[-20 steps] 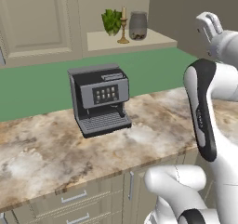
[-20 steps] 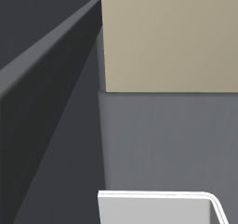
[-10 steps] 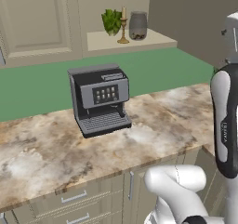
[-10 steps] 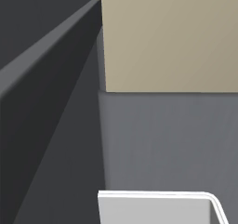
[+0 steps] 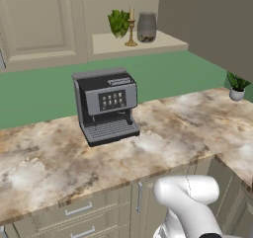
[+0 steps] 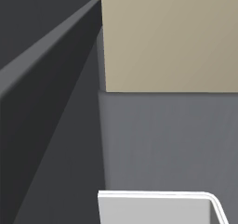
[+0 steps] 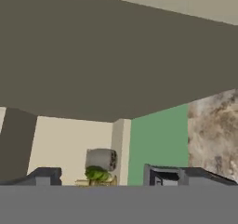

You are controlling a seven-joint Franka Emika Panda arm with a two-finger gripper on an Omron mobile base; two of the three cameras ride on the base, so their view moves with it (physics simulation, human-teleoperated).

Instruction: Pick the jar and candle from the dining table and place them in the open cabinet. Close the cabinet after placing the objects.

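Observation:
The jar [image 5: 147,27], smoky grey glass, and the candle [image 5: 131,28] on its brass holder stand side by side on the pale beige shelf of the open wall cabinet, above the green backsplash. The hand view, rolled over, shows the jar [image 7: 101,159] small and distant. My gripper [image 7: 116,180] is open there, its dark fingertips [image 7: 44,175] wide apart with nothing between them, far from both objects. A beige raised-panel cabinet door [image 5: 39,19] fills the upper left of the left base view; I cannot tell whether it stands open.
A black coffee machine [image 5: 106,106] sits on the marbled counter [image 5: 49,163] just in front of the base, with drawers [image 5: 79,210] below. A leafy plant [image 5: 118,22] stands beside the candle, a small potted plant [image 5: 237,86] at right. A dark grey wall [image 5: 207,19] rises at upper right.
The arm has swung off to the right: its upper links and hand have left the left base view, leaving the white base part low down. The objects have not moved.

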